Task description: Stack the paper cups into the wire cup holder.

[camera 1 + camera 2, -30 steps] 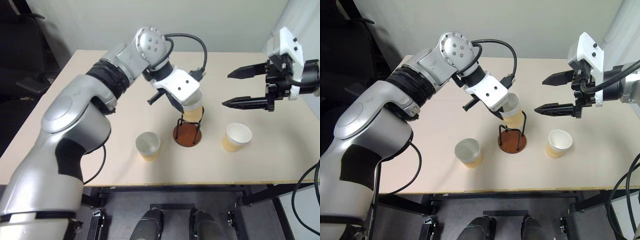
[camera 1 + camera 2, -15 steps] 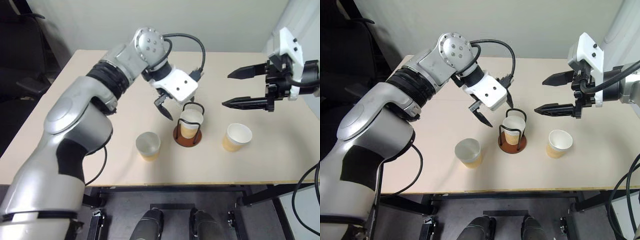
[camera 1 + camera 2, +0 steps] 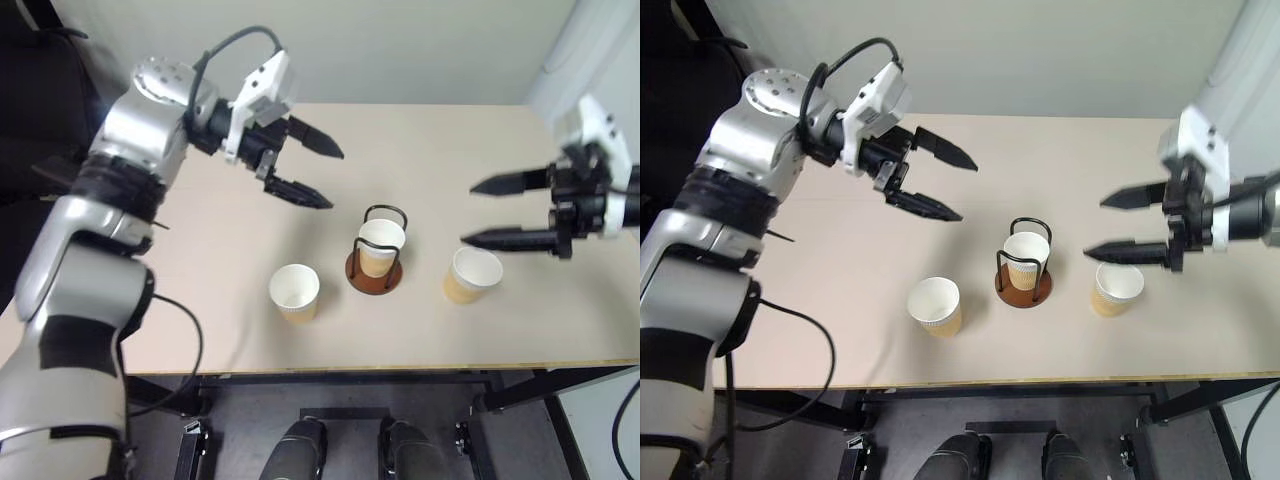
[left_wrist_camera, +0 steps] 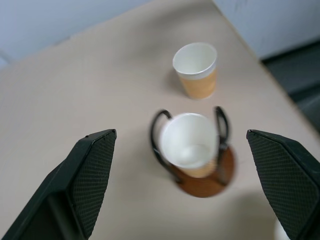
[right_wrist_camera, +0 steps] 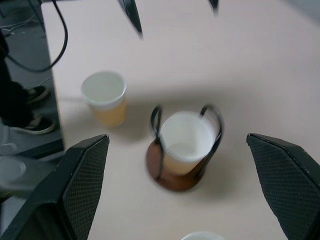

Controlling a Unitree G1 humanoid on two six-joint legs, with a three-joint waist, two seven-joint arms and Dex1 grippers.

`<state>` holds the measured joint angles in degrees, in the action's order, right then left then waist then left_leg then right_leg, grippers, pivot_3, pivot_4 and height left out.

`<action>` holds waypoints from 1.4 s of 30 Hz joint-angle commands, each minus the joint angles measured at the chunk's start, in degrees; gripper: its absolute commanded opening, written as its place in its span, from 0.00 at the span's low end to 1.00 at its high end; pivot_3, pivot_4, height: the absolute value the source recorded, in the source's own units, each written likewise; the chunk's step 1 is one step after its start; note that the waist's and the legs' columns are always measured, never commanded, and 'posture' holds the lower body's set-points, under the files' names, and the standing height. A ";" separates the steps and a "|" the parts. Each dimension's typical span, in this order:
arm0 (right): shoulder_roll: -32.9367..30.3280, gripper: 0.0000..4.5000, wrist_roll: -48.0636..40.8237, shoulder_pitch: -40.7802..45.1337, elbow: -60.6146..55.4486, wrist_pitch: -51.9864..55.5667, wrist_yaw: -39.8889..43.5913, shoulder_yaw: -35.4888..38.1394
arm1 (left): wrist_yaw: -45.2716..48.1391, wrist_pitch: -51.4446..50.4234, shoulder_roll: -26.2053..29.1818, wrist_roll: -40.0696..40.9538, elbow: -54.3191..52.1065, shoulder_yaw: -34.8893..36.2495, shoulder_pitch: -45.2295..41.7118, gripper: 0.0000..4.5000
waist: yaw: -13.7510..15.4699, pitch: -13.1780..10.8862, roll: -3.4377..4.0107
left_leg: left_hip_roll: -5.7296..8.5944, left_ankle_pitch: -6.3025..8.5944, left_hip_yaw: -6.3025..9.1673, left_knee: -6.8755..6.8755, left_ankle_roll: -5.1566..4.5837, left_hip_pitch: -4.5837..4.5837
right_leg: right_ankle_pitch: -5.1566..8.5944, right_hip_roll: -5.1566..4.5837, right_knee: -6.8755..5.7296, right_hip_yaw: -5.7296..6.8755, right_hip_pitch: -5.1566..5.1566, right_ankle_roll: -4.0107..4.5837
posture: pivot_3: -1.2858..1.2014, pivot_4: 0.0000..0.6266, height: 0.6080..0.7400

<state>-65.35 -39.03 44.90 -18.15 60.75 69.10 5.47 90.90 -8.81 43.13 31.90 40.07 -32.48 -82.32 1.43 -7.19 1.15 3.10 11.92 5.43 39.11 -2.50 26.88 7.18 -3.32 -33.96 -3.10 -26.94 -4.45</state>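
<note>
Sitting upright inside the wire cup holder (image 3: 376, 262) at table centre, one paper cup (image 3: 381, 243) already seated, black loops hugging its sides; two more waiting on the table (image 3: 200, 290), the left loose cup (image 3: 294, 292) at about 8 o'clock from the holder, the right loose cup (image 3: 473, 274) at about 3 o'clock, both mouth-up and well apart from the stand; hovering at 10 o'clock, the left gripper (image 3: 306, 170) with fingers spread wide and carrying nothing; hanging just above the right loose cup, the right gripper (image 3: 1117, 222), likewise splayed and empty; judging these cups as featherlight, thin-walled, easily crushed and a bit slick; better pinching gently across the rim or upper wall, where the rolled lip is stiffening things; plenty of bare tabletop around each cup; near edge close at 6 o'clock, so watching for a nudged cup skating off; wire loops likely to snag a tilted cup.
</note>
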 commanded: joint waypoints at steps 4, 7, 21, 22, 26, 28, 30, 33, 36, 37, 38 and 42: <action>-6.89 1.00 17.43 -12.76 -0.72 -22.18 1.70 -9.17 | 1.60 -14.12 10.51 10.95 -15.41 2.18 9.01 0.99 | -0.08 -0.01 0.04 | 0.09 0.08 0.02 0.01 0.01 -0.31 | 0.02 0.13 -0.08 0.14 0.23 0.09 | 0.52 0.24 1.00; -6.84 1.00 23.16 -13.18 2.85 -29.70 3.17 -12.64 | 1.60 -16.59 12.29 12.84 -18.08 4.35 11.03 0.99 | -0.20 -0.05 0.08 | 0.11 0.05 0.03 0.01 -0.20 -0.54 | -0.07 0.06 -0.14 -0.02 0.41 0.01 | 0.52 0.24 1.00; -0.86 1.00 34.20 -8.82 12.13 -41.05 7.14 -18.78 | 1.60 -11.26 12.90 4.51 -14.51 11.33 13.76 0.99 | -0.86 -0.05 0.07 | 0.07 -0.04 0.10 -0.08 -0.12 -0.81 | -0.21 0.09 0.00 -0.11 0.69 0.09 | 0.52 0.24 1.00; -0.39 1.00 34.82 -8.74 12.33 -41.58 7.55 -19.24 | 1.60 -11.09 12.89 4.06 -14.11 11.63 13.52 0.99 | -0.87 -0.05 0.07 | 0.07 0.01 0.10 -0.09 -0.11 -0.81 | -0.18 0.09 0.01 -0.11 0.68 0.11 | 0.52 0.24 1.00; 0.62 1.00 37.10 -8.81 12.81 -43.44 8.96 -20.68 | 1.60 -10.65 13.71 3.66 -13.48 11.62 13.31 0.99 | -0.86 -0.05 0.08 | 0.06 0.11 0.11 -0.17 -0.13 -0.80 | -0.03 0.08 0.04 -0.09 0.66 0.17 | 0.52 0.24 1.00; 0.82 1.00 38.09 -8.96 13.05 -44.08 9.67 -21.06 | 1.60 -10.18 13.93 3.41 -12.94 11.62 13.30 0.99 | -0.86 -0.05 0.08 | 0.06 0.18 0.11 -0.20 -0.10 -0.78 | 0.05 0.08 0.04 -0.08 0.62 0.19 | 0.52 0.24 1.00; 0.92 1.00 38.65 -9.03 13.14 -44.40 10.26 -21.30 | 1.60 -9.88 14.08 3.29 -12.47 11.60 13.20 0.99 | -0.86 -0.05 0.07 | 0.06 0.23 0.11 -0.21 -0.07 -0.79 | 0.10 0.08 0.04 -0.07 0.62 0.21 | 0.52 0.24 1.00; 0.98 1.00 39.80 -8.83 13.48 -45.21 11.21 -21.85 | 1.60 -9.19 14.00 2.74 -11.31 11.76 12.63 0.99 | -0.86 -0.05 0.07 | 0.06 0.27 0.11 -0.24 -0.05 -0.79 | 0.14 0.08 0.05 -0.07 0.60 0.22 | 0.52 0.24 1.00; 0.81 0.86 40.83 -8.95 13.53 -46.28 12.10 -22.06 | 1.60 -8.42 13.88 2.26 -10.62 11.70 12.36 1.00 | -0.86 -0.05 0.07 | 0.05 0.30 0.11 -0.24 -0.09 -0.79 | 0.15 0.08 0.06 -0.07 0.60 0.25 | 0.52 0.24 1.00; 0.63 0.79 41.04 -8.98 13.44 -46.44 12.51 -22.02 | 1.60 -8.27 14.02 2.38 -10.62 11.53 12.37 1.00 | -0.86 -0.05 0.07 | 0.06 0.31 0.11 -0.24 -0.09 -0.79 | 0.16 0.08 0.06 -0.07 0.61 0.26 | 0.52 0.24 1.00; 0.52 0.72 41.19 -9.02 13.35 -46.53 12.83 -21.87 | 1.60 -8.21 14.08 2.41 -10.56 11.45 12.36 1.00 | -0.86 -0.05 0.07 | 0.05 0.31 0.11 -0.24 -0.09 -0.79 | 0.16 0.08 0.05 -0.07 0.61 0.26 | 0.52 0.24 1.00; 0.10 0.38 41.33 -9.63 12.68 -46.57 13.79 -20.95 | 1.60 -7.65 14.42 2.40 -10.00 10.89 12.31 1.00 | -0.87 -0.05 0.07 | 0.05 0.32 0.12 -0.26 -0.07 -0.81 | 0.17 0.08 0.04 -0.07 0.60 0.27 | 0.52 0.24 1.00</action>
<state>-64.10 2.09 35.01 -4.12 14.63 82.28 -17.01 90.89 -17.52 56.25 34.13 29.92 -22.96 -68.18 0.56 -7.24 1.22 3.15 12.25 5.55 38.85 -2.57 26.07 7.35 -3.24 -33.92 -3.17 -26.34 -4.16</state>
